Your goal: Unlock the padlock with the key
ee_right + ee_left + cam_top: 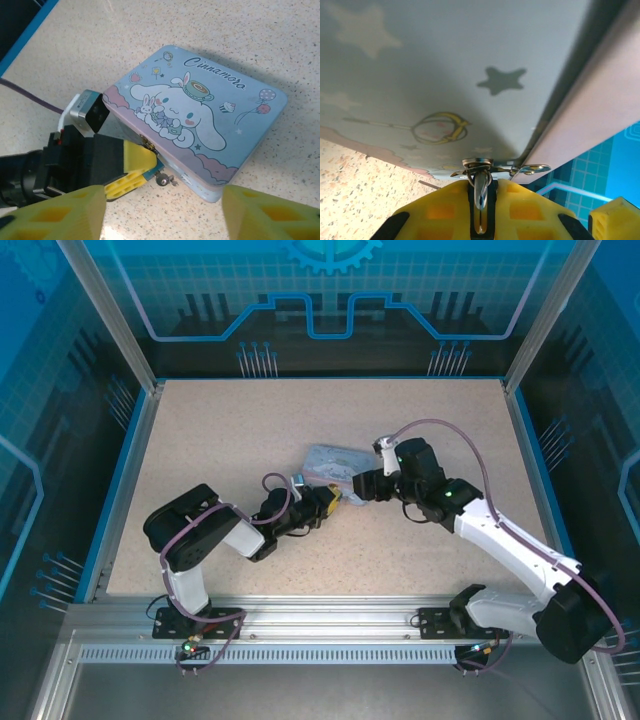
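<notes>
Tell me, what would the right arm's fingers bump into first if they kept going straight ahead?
Most likely the tiny padlock at the front edge of the tin, pinched in the left arm's fingers; the tin sits right behind it. Depth is hard to judge.

Pastel blue tin (200,115) with pink clouds, white cartoon dog, stars, speckled beige table (250,430), yellow left gripper fingers (435,212).

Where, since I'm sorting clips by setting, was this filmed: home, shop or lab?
Likely a robotics lab cell or demo booth: a speckled table fenced by aluminium posts and blue printed panels, with the left arm and right arm bolted to a slotted metal rail.
</notes>
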You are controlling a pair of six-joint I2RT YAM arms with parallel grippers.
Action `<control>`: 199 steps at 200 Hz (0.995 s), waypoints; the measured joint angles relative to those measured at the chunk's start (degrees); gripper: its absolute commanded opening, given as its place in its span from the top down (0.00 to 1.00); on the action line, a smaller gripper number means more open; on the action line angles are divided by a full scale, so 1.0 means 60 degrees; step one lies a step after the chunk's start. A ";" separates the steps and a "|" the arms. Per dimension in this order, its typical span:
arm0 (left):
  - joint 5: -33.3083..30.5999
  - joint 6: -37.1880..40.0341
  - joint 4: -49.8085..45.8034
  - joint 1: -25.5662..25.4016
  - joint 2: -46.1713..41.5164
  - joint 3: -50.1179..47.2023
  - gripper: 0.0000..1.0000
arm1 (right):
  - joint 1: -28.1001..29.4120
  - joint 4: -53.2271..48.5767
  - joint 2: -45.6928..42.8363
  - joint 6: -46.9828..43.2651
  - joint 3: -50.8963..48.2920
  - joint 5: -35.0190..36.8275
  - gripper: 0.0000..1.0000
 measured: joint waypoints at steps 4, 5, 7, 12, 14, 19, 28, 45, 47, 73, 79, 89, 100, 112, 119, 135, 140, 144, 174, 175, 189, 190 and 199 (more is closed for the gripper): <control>0.0011 0.0000 -0.0036 0.0000 -0.0007 0.0004 1.00 | 0.0036 -0.0040 0.0036 -0.0066 0.0022 0.0033 0.43; 0.0015 0.0000 -0.0044 0.0000 -0.0007 0.0004 1.00 | 0.0047 -0.0066 0.0051 -0.0138 0.0033 0.0029 0.44; 0.0015 0.0000 -0.0055 0.0000 -0.0007 0.0004 1.00 | 0.0080 -0.0080 0.0084 -0.0255 0.0047 0.0036 0.44; 0.0018 0.0000 -0.0080 0.0000 -0.0007 0.0004 1.00 | 0.0131 -0.0153 0.0138 -0.0372 0.0091 0.0076 0.46; 0.0018 0.0000 -0.0102 0.0000 -0.0007 0.0007 1.00 | 0.0175 -0.0175 0.0182 -0.0499 0.0124 0.0087 0.46; 0.0018 0.0000 -0.0138 0.0000 -0.0007 0.0011 1.00 | 0.0233 -0.0233 0.0255 -0.0605 0.0171 0.0127 0.47; 0.0022 0.0000 -0.0204 0.0011 -0.0007 0.0025 1.00 | 0.0393 -0.0313 0.0426 -0.0918 0.0280 0.0186 0.52; 0.0058 -0.0004 -0.0342 0.0025 -0.0029 0.0087 1.00 | 0.0652 -0.0415 0.0699 -0.1330 0.0397 0.0346 0.60; 0.0066 -0.0004 -0.0361 0.0025 -0.0040 0.0095 1.00 | 0.0692 -0.0426 0.0736 -0.1439 0.0408 0.0357 0.61; 0.0127 -0.0066 -0.0561 0.0040 -0.0153 0.0244 1.00 | 0.0980 -0.0583 0.1067 -0.1953 0.0437 0.0594 0.64; 0.0138 -0.0069 -0.0641 0.0044 -0.0193 0.0277 1.00 | 0.1020 -0.0605 0.1133 -0.2047 0.0437 0.0637 0.64; 0.0197 -0.0069 -0.0790 0.0047 -0.0291 0.0328 1.00 | 0.1049 -0.0627 0.1249 -0.2226 0.0437 0.0667 0.64; 0.0244 -0.0069 -0.1005 0.0051 -0.0441 0.0375 1.00 | 0.1064 -0.0627 0.1373 -0.2401 0.0437 0.0678 0.64; 0.0284 -0.0069 -0.1290 0.0051 -0.0616 0.0426 1.00 | 0.1078 -0.0623 0.1497 -0.2575 0.0437 0.0678 0.63; 0.0313 -0.0066 -0.1450 0.0066 -0.0721 0.0463 1.00 | 0.1082 -0.0619 0.1570 -0.2688 0.0437 0.0667 0.62; 0.0382 -0.0066 -0.1756 0.0098 -0.0947 0.0506 1.00 | 0.1089 -0.0612 0.1727 -0.2889 0.0437 0.0597 0.63; 0.0415 -0.0066 -0.1836 0.0106 -0.1005 0.0517 1.00 | 0.1089 -0.0605 0.1778 -0.2940 0.0437 0.0579 0.63; 0.0448 -0.0066 -0.1912 0.0117 -0.1053 0.0525 1.00 | 0.1089 -0.0597 0.1810 -0.2980 0.0437 0.0565 0.63; 0.0550 -0.0058 -0.2291 0.0149 -0.1217 0.0561 1.00 | 0.1115 -0.0594 0.2025 -0.3217 0.0437 0.0441 0.70; 0.0554 -0.0058 -0.2302 0.0149 -0.1217 0.0561 1.00 | 0.1118 -0.0590 0.2029 -0.3220 0.0437 0.0441 0.70; 0.0590 -0.0058 -0.2430 0.0149 -0.1231 0.0597 1.00 | 0.1162 -0.0590 0.2102 -0.3260 0.0437 0.0408 0.70; 0.0594 -0.0055 -0.2437 0.0149 -0.1235 0.0597 1.00 | 0.1162 -0.0590 0.2106 -0.3268 0.0437 0.0408 0.70; 0.0597 -0.0055 -0.2492 0.0153 -0.1239 0.0619 1.00 | 0.1191 -0.0594 0.2142 -0.3319 0.0437 0.0390 0.70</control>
